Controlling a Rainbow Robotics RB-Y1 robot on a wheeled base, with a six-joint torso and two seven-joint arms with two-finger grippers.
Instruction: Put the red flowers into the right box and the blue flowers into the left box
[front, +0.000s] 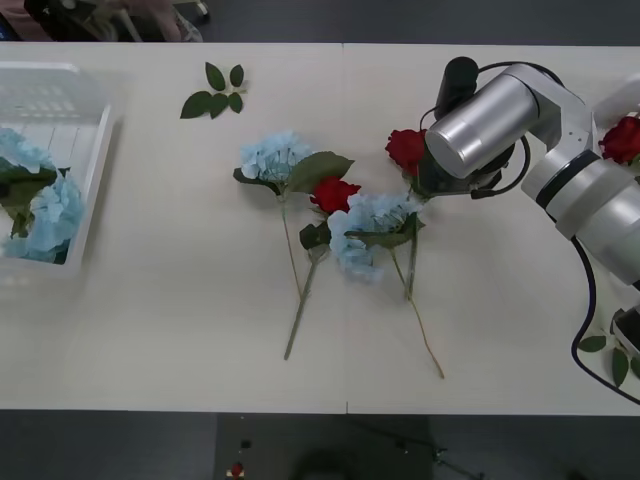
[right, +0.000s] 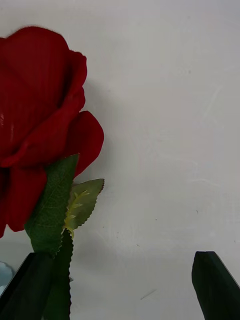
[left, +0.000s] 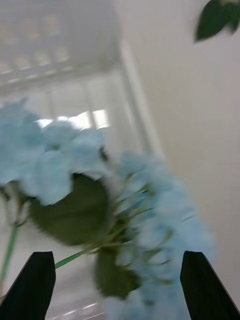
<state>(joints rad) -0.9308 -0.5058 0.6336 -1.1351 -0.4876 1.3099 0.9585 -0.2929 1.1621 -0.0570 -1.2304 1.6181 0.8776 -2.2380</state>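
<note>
White tabletop (front: 150, 330), sorting approx. half done: pale-blue hydrangea stems (front: 40, 215) lie in slatted white left box (front: 95, 165) at left edge, spread left gripper (left: 117, 282) above; two blue (front: 275, 155) hydrangeas, two red roses (front: 335, 193) remain centre; spread right gripper (right: 120, 285) at upper-right rose (front: 405, 148).

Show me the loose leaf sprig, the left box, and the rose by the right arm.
loose leaf sprig (front: 216, 93), front view, middle leaves.
left box (front: 100, 150), front view, right wall.
rose (front: 405, 149), front view, red head.
</note>
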